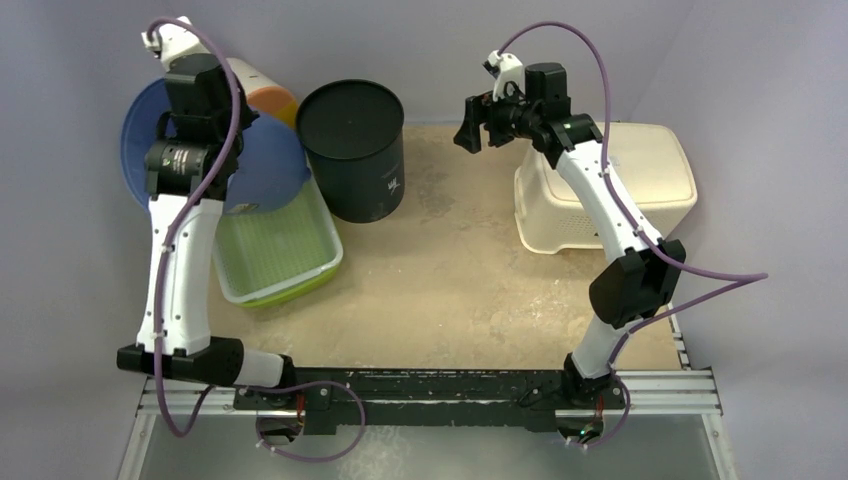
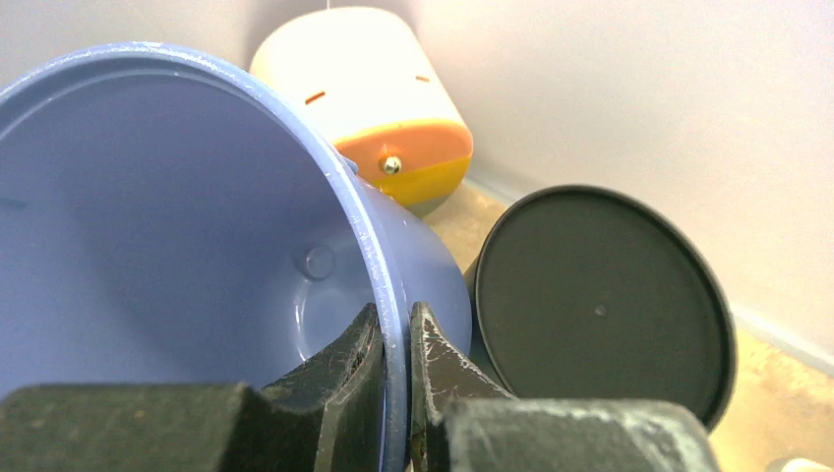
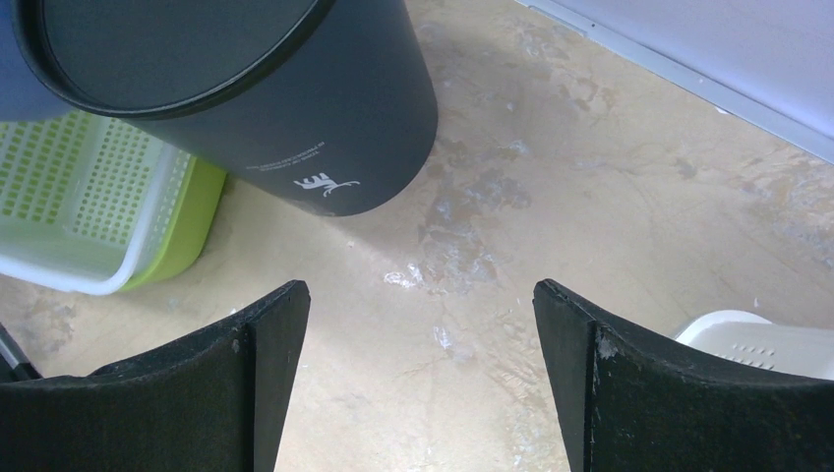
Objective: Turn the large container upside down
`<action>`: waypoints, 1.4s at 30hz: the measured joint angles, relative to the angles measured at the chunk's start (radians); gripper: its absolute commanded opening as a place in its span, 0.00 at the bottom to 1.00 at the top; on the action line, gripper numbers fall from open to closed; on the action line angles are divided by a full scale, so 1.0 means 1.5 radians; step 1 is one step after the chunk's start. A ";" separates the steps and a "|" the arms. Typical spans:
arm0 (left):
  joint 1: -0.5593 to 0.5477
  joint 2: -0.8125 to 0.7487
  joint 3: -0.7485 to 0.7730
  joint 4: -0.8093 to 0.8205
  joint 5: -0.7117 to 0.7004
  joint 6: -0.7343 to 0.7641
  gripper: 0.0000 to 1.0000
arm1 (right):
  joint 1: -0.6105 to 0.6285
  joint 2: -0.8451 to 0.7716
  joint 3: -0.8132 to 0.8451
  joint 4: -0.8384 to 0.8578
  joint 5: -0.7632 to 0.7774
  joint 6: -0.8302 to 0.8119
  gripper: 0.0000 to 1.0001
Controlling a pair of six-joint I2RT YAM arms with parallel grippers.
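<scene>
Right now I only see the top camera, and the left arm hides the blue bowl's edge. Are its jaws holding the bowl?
Observer: Yes. In the left wrist camera the left jaws are shut on the rim of the blue bowl, one jaw inside, one outside.
Operator: Is anything inside it?
Observer: The part of the inside that shows holds nothing.
Operator: And the right jaws?
Observer: Wide open, nothing between them, above the table beside the black canister.
</scene>
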 measured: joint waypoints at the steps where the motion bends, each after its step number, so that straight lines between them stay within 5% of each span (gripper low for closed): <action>1: 0.000 -0.009 0.007 -0.002 -0.002 -0.001 0.00 | -0.001 0.000 -0.003 0.000 0.000 0.001 0.86; 9: 0.000 -0.123 0.035 0.030 0.029 -0.043 0.00 | -0.045 -0.012 -0.024 -0.001 0.020 0.013 0.86; 17: 0.001 -0.210 -0.079 0.236 0.186 -0.199 0.00 | -0.142 -0.027 -0.022 0.003 0.054 0.021 0.86; 28: -0.001 -0.076 -0.247 0.611 0.452 -0.520 0.00 | -0.211 -0.019 0.037 0.031 0.057 0.033 0.87; 36: -0.014 -0.069 -0.376 0.866 0.477 -0.720 0.00 | -0.279 -0.019 0.039 0.054 0.049 0.050 0.87; 42: -0.131 -0.061 -0.383 0.977 0.456 -0.751 0.00 | -0.290 -0.019 0.039 0.072 0.035 0.058 0.87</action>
